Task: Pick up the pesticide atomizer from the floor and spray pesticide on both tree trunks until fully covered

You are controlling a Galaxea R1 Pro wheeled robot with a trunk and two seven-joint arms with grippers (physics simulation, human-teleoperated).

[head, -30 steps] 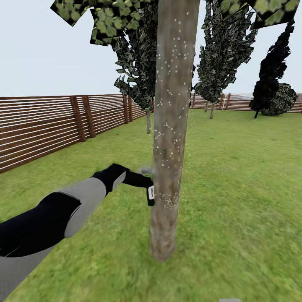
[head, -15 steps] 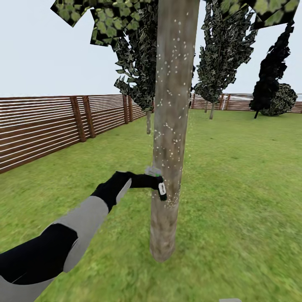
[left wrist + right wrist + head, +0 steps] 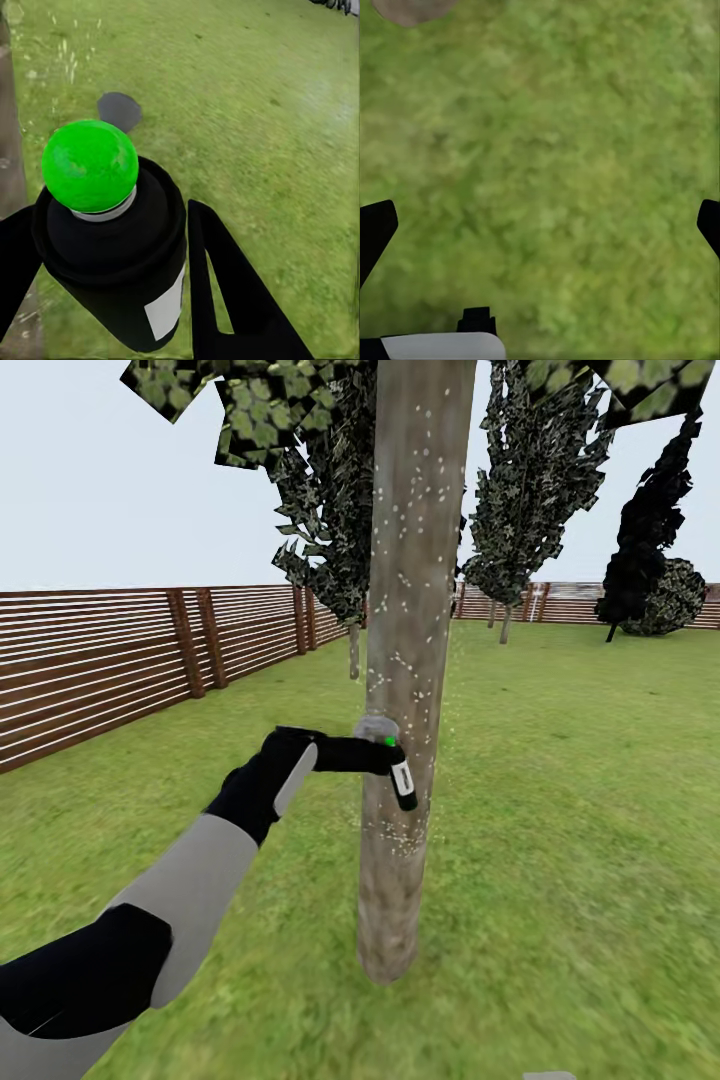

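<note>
Up and across goes our left hand point(image 3: 375, 755), now clamped on the pesticide atomizer point(image 3: 400, 780) against the tree trunk point(image 3: 405, 660). Its long axis hangs nearly vertical, green dot point(image 3: 90, 165) uppermost. Our right hand point(image 3: 540, 225) stands wide open over the grass point(image 3: 555, 135).

Rough mottled bark tree trunk point(image 3: 405, 660); seemingly matt plastic pesticide atomizer point(image 3: 112, 240).

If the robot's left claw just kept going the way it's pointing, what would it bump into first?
Most likely the grass. The left gripper, shut on the pesticide atomizer, points past the trunk toward the open grass, though the atomizer overlaps the bark in the head view. The exact gap is hard to judge.
</note>
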